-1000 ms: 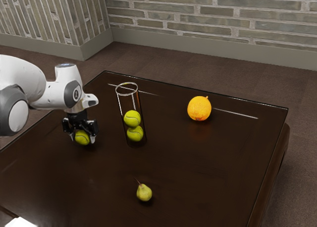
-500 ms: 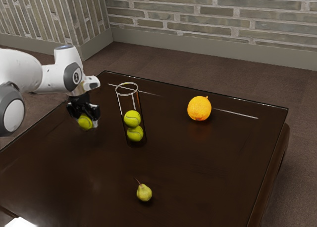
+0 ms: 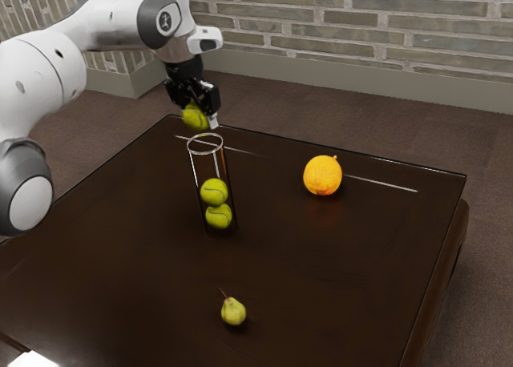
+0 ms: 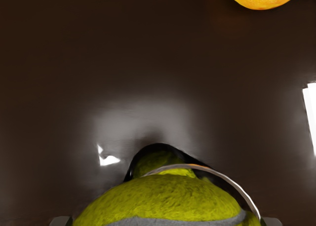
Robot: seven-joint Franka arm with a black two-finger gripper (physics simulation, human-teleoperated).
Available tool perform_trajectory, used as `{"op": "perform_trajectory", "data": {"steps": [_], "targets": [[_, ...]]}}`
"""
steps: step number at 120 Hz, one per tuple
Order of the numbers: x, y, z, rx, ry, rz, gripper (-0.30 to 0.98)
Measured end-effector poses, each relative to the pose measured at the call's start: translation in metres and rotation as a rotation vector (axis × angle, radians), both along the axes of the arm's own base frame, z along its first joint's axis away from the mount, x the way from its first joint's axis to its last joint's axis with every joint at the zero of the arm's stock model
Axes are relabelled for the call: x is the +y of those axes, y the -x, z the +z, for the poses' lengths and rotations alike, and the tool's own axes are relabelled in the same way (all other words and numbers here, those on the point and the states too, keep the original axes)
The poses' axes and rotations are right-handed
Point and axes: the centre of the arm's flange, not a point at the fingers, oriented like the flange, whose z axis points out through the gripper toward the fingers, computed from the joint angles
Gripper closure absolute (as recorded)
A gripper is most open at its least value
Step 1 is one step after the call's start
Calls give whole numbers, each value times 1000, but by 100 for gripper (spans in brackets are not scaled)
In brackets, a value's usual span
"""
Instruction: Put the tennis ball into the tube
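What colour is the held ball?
The ball is yellow-green with a grey seam, clearest in the wrist view.

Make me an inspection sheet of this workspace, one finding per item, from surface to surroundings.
Surface: dark, glossy tabletop; a bright white patch at the exterior view's lower left, nature unclear.
Tube: clear, upright, open at the rim.
Balls in the tube: two, the upper ball resting on the lower ball.
Third tennis ball: in the air by the rim, not in the tube.
Clutter: orange towards the exterior view's right; pear in its foreground, stem up.
Pincer: shut on the third tennis ball.
Cables: nothing seen.
Surroundings: brick wall and brown floor.
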Motion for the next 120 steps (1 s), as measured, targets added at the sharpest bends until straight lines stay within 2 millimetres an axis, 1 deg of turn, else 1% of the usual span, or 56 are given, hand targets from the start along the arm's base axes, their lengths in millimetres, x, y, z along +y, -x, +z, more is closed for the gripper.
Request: {"op": "perform_trajectory", "data": {"steps": [8,20,28,43,58,78,84,112,116,120], "targets": [[-1,3,-7,29,4,1,36],[-12,9,-15,65,12,-10,36],[-13,13,-22,88,15,-8,36],[-16,18,-22,101,19,-7,37],[-15,11,-28,104,11,1,37],[-14,6,-29,97,5,9,36],[-15,5,-29,94,4,10,30],[-19,2,-18,66,7,7,13],[-19,4,-14,64,9,7,12],[-16,13,-6,73,21,10,10]]}}
